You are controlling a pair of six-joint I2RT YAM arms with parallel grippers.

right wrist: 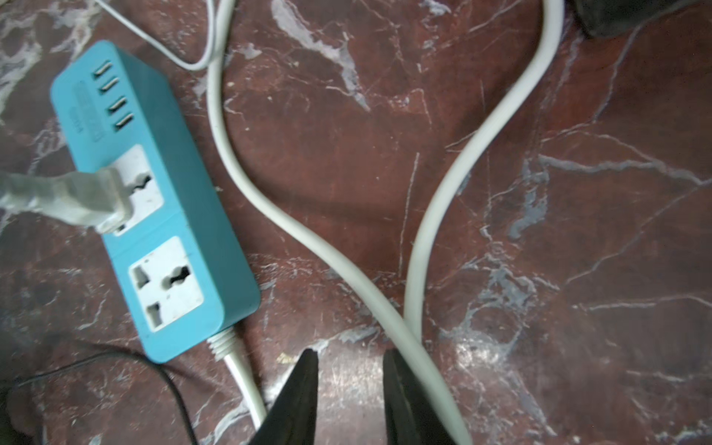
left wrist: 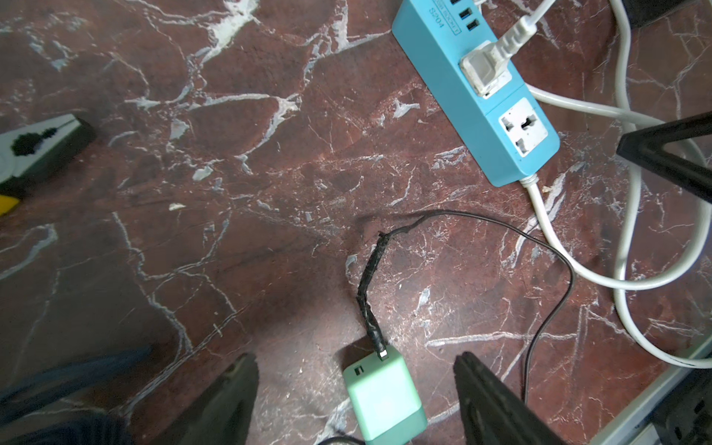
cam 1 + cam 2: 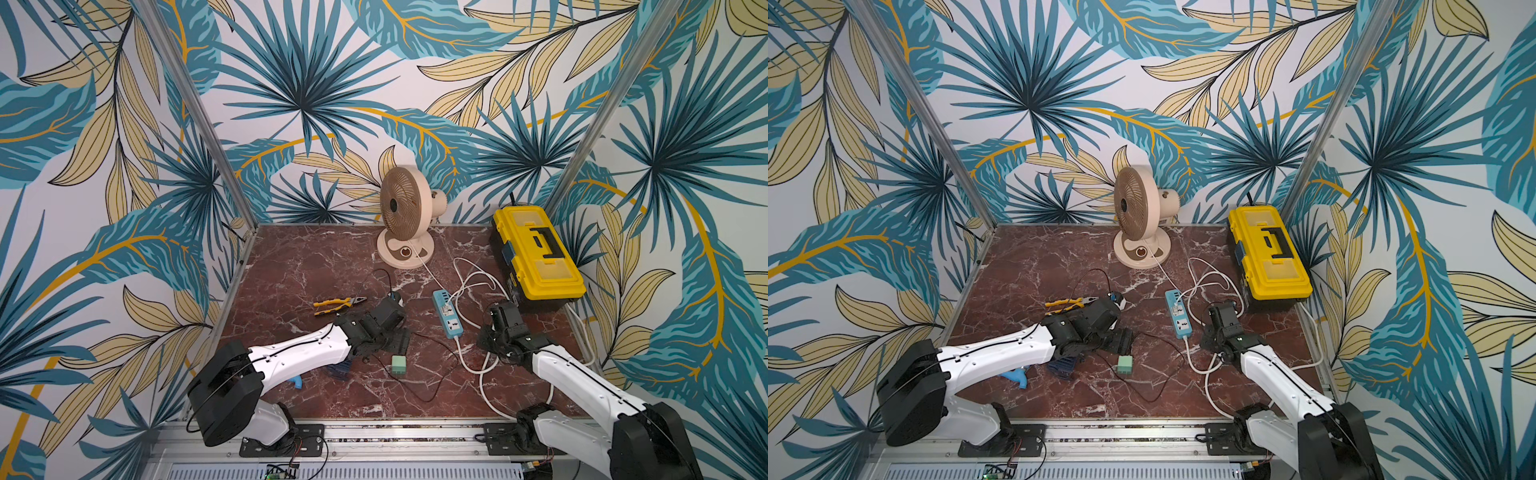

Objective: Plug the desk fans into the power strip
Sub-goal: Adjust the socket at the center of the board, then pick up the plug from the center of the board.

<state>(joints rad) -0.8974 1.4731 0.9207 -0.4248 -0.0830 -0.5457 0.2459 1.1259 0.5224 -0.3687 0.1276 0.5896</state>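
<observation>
The beige desk fan (image 3: 405, 208) stands at the back of the marble table, and its thin white cord runs forward to the power strip (image 3: 448, 314). The strip is a light-blue bar, seen close in both wrist views (image 2: 477, 115) (image 1: 162, 231). A white plug (image 2: 481, 71) (image 1: 77, 200) stands in the socket nearer the USB ports; the other socket is bare. My left gripper (image 2: 354, 358) is open, hovering over a green adapter cube (image 2: 381, 397). My right gripper (image 1: 350, 352) is open with a narrow gap, nothing between its fingers, beside the strip's thick white cord (image 1: 346, 277).
A yellow toolbox (image 3: 536, 249) stands at the back right. Yellow-handled pliers (image 3: 338, 305) lie left of the strip. A thin black cable (image 2: 554, 277) runs from the green cube (image 3: 400, 363). Loops of thick white cord (image 3: 478, 282) lie near the right arm. A blue tool (image 3: 291, 380) lies under the left arm.
</observation>
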